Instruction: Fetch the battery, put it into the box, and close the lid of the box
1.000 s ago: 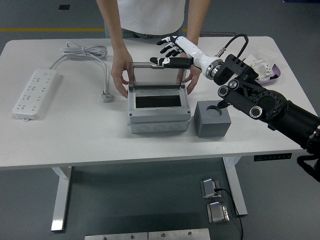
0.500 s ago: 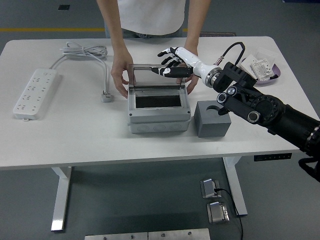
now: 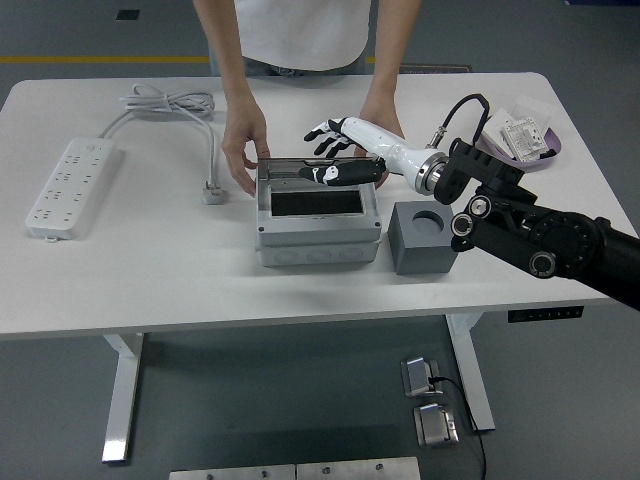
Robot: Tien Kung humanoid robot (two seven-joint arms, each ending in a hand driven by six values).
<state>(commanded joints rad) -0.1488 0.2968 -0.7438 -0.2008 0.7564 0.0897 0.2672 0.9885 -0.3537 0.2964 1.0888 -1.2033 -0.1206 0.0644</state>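
Observation:
A grey box (image 3: 317, 240) stands at the table's middle with its clear hinged lid (image 3: 300, 172) tipped partway down toward the box body. My right hand (image 3: 335, 160), white with black fingers, lies flat on the lid's top, fingers spread and holding nothing. A dark shape shows inside the box; I cannot tell if it is the battery. A person at the far side steadies the box with one hand (image 3: 243, 150) at its back left and the other hand (image 3: 381, 118) behind my wrist. My left arm is out of view.
A grey foam block (image 3: 424, 238) with a round hole stands right of the box. A white power strip (image 3: 67, 186) and its coiled cable (image 3: 168, 104) lie at the left. A purple tray (image 3: 523, 143) with packets sits at the far right.
My right hand has come down and toward me, pushing the lid from upright to partway down over the box. The person's hands have stayed at the box.

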